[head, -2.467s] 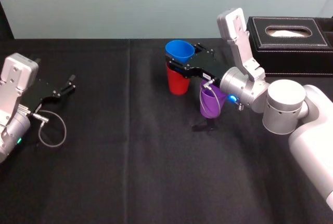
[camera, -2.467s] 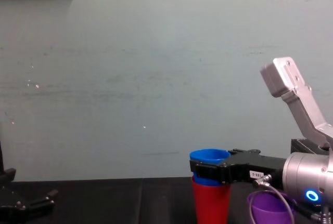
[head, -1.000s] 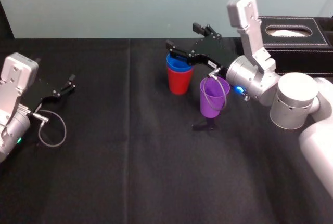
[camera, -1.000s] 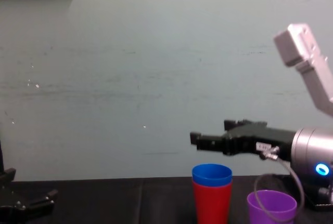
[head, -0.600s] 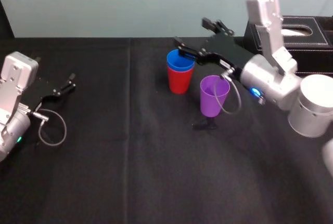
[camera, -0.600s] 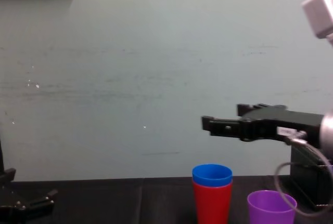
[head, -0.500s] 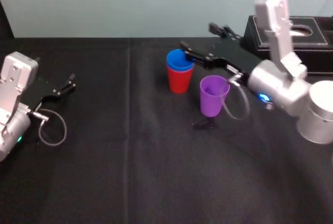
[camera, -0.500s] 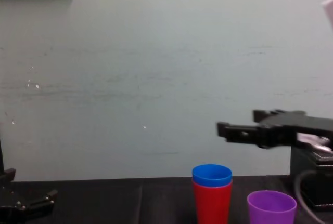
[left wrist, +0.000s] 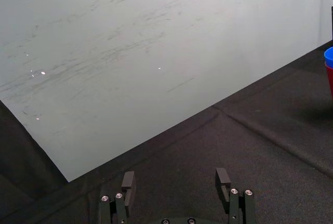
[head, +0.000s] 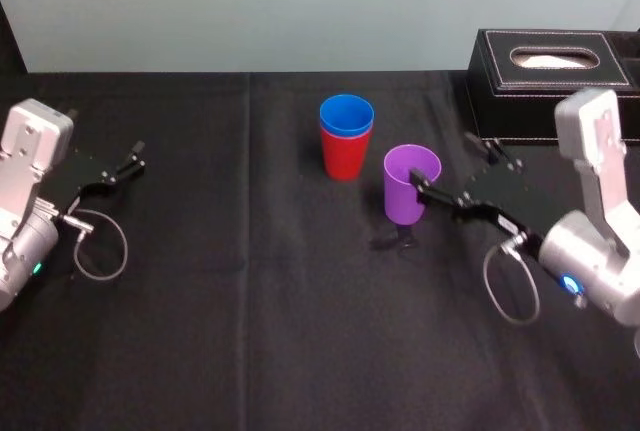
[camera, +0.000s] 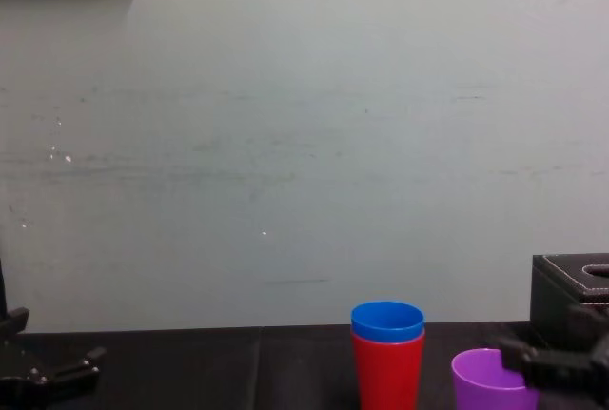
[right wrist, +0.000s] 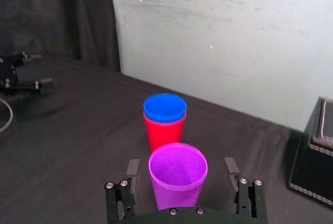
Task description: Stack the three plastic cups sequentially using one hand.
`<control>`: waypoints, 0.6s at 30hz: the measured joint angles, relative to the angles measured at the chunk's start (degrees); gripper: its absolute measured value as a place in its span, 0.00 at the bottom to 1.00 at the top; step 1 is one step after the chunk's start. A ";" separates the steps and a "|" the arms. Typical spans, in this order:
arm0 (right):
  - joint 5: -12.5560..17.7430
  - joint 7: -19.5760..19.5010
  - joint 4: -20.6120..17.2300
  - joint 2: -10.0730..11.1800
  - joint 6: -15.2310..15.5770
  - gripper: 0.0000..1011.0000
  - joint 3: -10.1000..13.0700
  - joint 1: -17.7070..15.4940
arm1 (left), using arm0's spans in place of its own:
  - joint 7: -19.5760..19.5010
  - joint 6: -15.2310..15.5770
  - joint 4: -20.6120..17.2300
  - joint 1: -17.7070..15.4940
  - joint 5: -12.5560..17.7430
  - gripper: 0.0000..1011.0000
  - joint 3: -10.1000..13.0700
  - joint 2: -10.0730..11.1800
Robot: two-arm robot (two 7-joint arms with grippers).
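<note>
Purple tapered plastic cup [head: 400, 201]: upright, unstacked.
Blue plastic cup [head: 346, 113]: nested in red plastic cup [head: 343, 159], near purple cup.
Right gripper [head: 443, 164]: just beside purple cup, jaws released.
Left gripper [head: 132, 159]: well apart, jaws spread.

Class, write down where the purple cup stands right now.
In the head view the purple cup stands upright, right of and nearer than the red cup, beside the open right gripper.
</note>
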 joint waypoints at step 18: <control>-2.37 1.42 5.84 -1.35 -4.96 0.99 -0.74 -0.74 | 0.00 0.00 0.00 0.00 0.00 0.99 0.00 0.00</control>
